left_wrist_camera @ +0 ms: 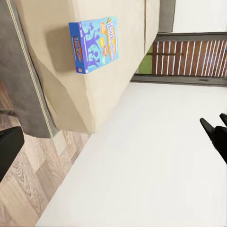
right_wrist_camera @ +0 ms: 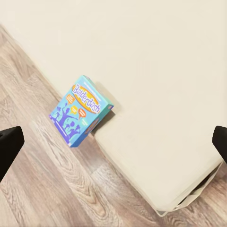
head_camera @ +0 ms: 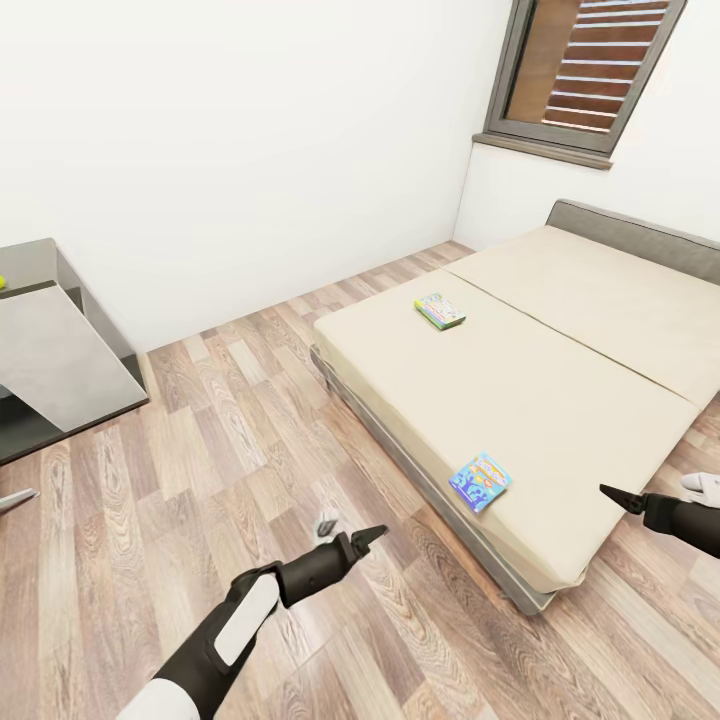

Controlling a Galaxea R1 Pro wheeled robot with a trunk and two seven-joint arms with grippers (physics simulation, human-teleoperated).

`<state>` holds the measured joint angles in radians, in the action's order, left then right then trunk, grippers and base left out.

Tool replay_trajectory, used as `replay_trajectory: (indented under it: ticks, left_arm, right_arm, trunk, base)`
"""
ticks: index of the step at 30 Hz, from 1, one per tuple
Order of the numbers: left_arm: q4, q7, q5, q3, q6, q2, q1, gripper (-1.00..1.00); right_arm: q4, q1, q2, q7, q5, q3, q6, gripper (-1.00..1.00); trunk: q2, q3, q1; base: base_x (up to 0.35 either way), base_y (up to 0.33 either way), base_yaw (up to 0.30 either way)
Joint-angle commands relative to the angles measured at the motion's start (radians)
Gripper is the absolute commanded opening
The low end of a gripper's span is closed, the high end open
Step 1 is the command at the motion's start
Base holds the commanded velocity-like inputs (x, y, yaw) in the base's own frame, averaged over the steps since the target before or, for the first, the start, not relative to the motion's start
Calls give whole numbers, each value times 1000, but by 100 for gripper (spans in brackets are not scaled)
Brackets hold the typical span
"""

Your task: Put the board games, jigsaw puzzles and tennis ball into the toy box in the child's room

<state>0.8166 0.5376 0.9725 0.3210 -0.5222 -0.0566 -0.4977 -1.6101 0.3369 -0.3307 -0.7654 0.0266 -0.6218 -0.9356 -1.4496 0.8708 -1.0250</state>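
A wheeled robot faces the bed (head_camera: 560,400) in a white-walled child's room, both arms raised over the wood-plank floor (head_camera: 200,470). The blue "Balderdash" board game (head_camera: 480,481) lies flat on the beige cover at the near edge of the bed, one corner poking slightly past the mattress edge (the right wrist view shows this overhang clearly (right_wrist_camera: 81,110); the left wrist view shows the same box (left_wrist_camera: 93,44)). A 2nd board game, the green-edged box (head_camera: 440,311), rests farther up the cover, well apart from the 1st and nearer the wall.

The left gripper (head_camera: 372,535) hangs over the floor just short of the bed's side, its dark fingers spread wide at opposite edges of its wrist view. The right gripper (head_camera: 612,495) hovers beyond the bed's near corner, to the right of the Balderdash box and not touching it; in its own wrist view the 2 fingertips sit at opposite edges of the frame, spread wide with nothing between them.

At far left stands the dark grey side table (head_camera: 60,350), with a speck of yellow-green (head_camera: 3,283) at the picture's edge, too small to identify. A grey headboard (head_camera: 630,232) and a slatted window (head_camera: 590,70) close the scene.
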Motion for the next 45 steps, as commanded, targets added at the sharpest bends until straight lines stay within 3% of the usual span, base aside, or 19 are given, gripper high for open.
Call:
replay_trajectory:
  ticks: [1,12,22,31,45]
  left_arm:
    - [1,-1,15,-7,-18,1,0,100]
    - [5,3,33,-21,-45,1,1,100]
    - [2,0,24,-15,-50,-5,-5,100]
    - [-4,2,15,-12,-50,-10,-10,100]
    - [-6,2,14,-11,-51,-12,-16,100]
  right_arm:
    - [0,1,-1,-2,3,-2,-8,100]
    - [-1,2,-9,-2,3,-6,-8,100]
    - [-1,4,-14,-2,3,-8,-9,100]
    - [-1,4,-54,-4,3,-13,-10,100]
    - [-1,4,-77,-29,4,-14,-12,100]
  trunk:
    - [0,1,0]
    - [-70,32,-38]
    - [-140,63,-77]
    - [-203,92,-111]
    - [-301,135,-165]
  base:
    - [0,0,0]
    - [0,0,0]
    - [0,0,0]
    - [0,0,0]
    - [0,0,0]
